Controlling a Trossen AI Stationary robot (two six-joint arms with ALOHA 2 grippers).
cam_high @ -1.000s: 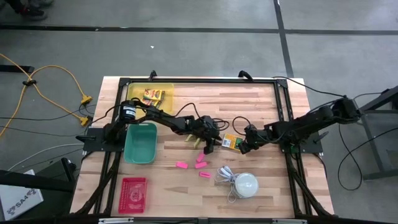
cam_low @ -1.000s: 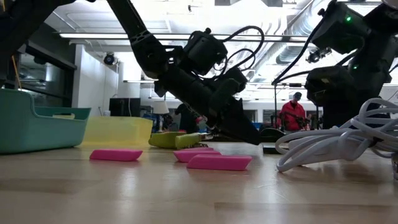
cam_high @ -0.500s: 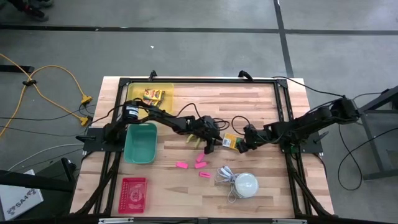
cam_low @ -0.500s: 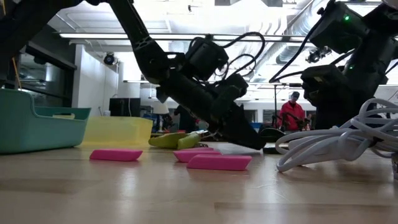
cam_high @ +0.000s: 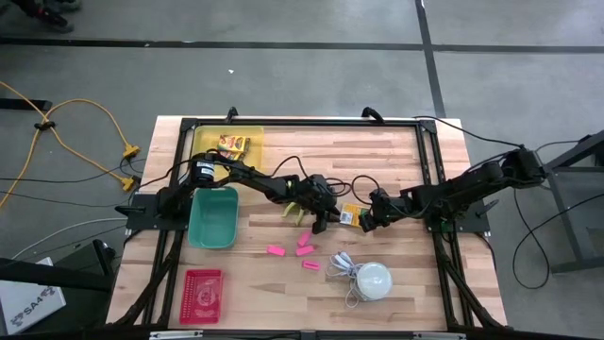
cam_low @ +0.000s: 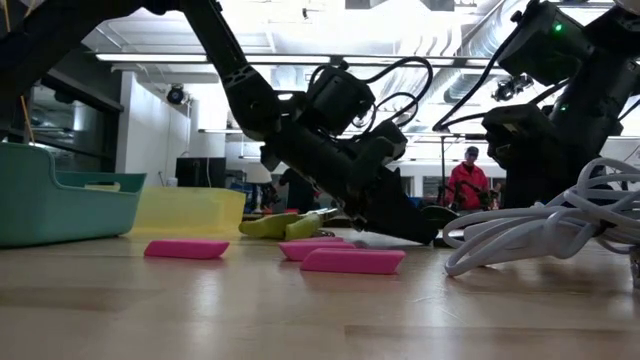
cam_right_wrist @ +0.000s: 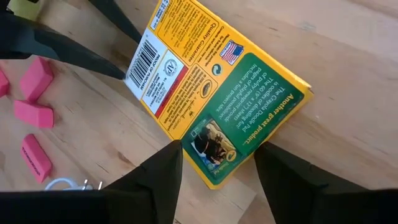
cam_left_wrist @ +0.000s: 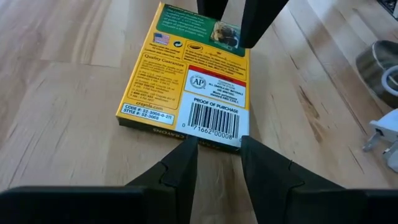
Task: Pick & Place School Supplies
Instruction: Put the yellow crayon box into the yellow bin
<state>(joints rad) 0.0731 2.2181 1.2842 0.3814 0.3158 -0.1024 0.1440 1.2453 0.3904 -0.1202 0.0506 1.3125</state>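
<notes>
A flat yellow-and-green box [cam_high: 350,215] lies on its face in the middle of the table, between my two grippers. My left gripper [cam_left_wrist: 217,144] is open, low over the wood, its tips at the box's barcode end [cam_left_wrist: 214,121]. My right gripper [cam_right_wrist: 219,148] is partly open, and its fingers stand on either side of a corner of the box's green end [cam_right_wrist: 214,171]. Lime-green scissors [cam_high: 294,210] lie under the left arm. Several pink erasers [cam_high: 304,247] lie nearer the front. Another such box [cam_high: 229,144] rests in the yellow bin [cam_high: 247,132]. My left gripper comes slanting down from the table's left, and its fingertips [cam_left_wrist: 188,149] stand right at the barcode end of the box; I cannot tell whether they touch it. My right gripper straddles the green end's corner from the table's right, slanting down; I cannot tell whether its fingers [cam_right_wrist: 174,155] touch. The box lies flat on the wood.
A teal bin [cam_high: 213,217] and a red tray [cam_high: 201,295] stand at the left. A white dome with a coiled cord [cam_high: 370,280] lies near the front, close to the erasers. Bare wood shows at the far middle and right.
My left gripper has sunk a little and crept toward the table's right, closing on the box's barcode end. The box has stayed where it was, and the right gripper has crept a little toward the table's left.
</notes>
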